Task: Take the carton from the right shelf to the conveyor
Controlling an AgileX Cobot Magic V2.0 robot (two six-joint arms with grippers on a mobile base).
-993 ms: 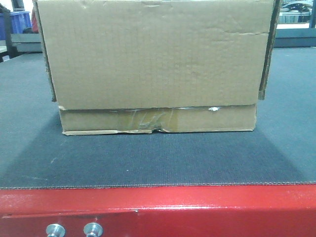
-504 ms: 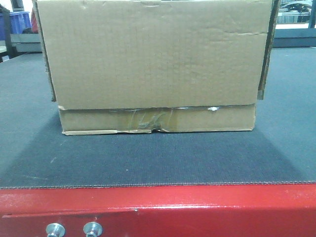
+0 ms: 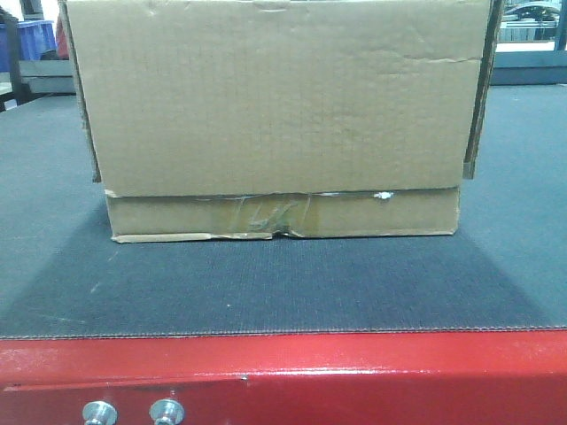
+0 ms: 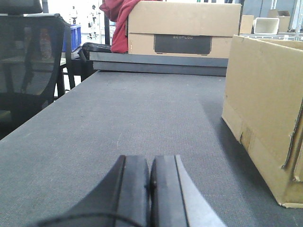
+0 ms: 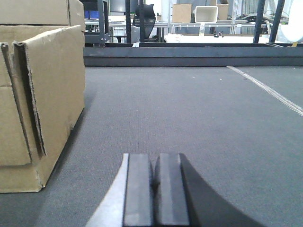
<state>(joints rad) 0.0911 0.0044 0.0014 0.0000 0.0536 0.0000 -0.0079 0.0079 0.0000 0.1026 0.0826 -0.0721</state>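
Observation:
The carton (image 3: 279,115), plain brown cardboard with a deep upper part, clear tape and a torn lower edge, rests on the dark grey conveyor belt (image 3: 283,292) behind its red frame edge (image 3: 354,376). My left gripper (image 4: 150,163) is shut and empty, low over the belt to the left of the carton (image 4: 265,109), apart from it. My right gripper (image 5: 155,163) is shut and empty, low over the belt to the right of the carton (image 5: 42,104), apart from it. The right shelf is out of view.
Another cardboard box with a black panel (image 4: 183,28) and a red cloth (image 4: 116,16) sit beyond the belt's far rail (image 4: 161,64). A black mesh chair (image 4: 31,61) stands left of the belt. Two silver bolts (image 3: 133,412) sit in the red frame.

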